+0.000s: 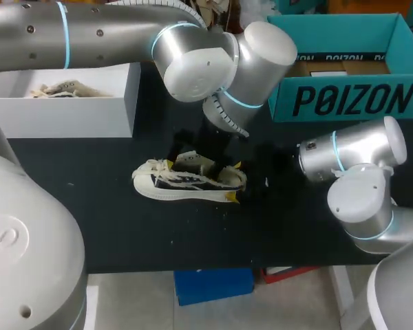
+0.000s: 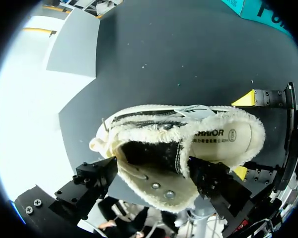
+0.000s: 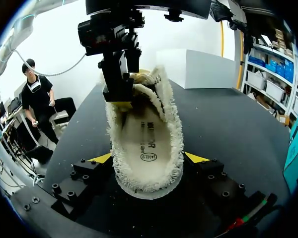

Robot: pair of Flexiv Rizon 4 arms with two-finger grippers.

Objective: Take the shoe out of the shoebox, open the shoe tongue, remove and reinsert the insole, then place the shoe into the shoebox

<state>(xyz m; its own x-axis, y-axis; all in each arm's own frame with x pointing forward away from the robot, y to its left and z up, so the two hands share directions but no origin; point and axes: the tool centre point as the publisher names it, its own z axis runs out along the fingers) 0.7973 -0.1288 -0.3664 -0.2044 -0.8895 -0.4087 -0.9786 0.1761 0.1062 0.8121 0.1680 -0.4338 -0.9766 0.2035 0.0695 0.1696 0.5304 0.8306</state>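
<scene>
we've got a black table (image 1: pixel 124 234) w/ everything on it. our left arm (image 1: pixel 193 62) comes in from the left & its big elbow hangs over the middle, blocking much of the head view btwn the two boxes. our right arm (image 1: pixel 358 185) sits folded at the right edge, wrist pointed in at the middle. the teal shoebox (image 1: pixel 351 100) is at the far right, open, well apart from the shoe. a white box (image 1: pixel 62 113) stands far left w/ a second shoe (image 1: pixel 62 89) lying inside. the shoe (image 1: pixel 186 184) itself is out on the table, mid, sole down, toe to the left & heel to the right. the right gripper (image 3: pixel 148 158) pinches the shoe's heel end, one yellow tip touching the fleecy rim on each side. the left gripper (image 3: pixel 120 100) reaches down from above into the shoe's opening, by the tongue. it's spread wide. it stands in the way of the front of the insole (image 3: pixel 146 144), which lies flat inside w/ its heel part in plain sight. two metal eyelets (image 2: pixel 160 190) show on the collar flap nearest the left wrist.
</scene>
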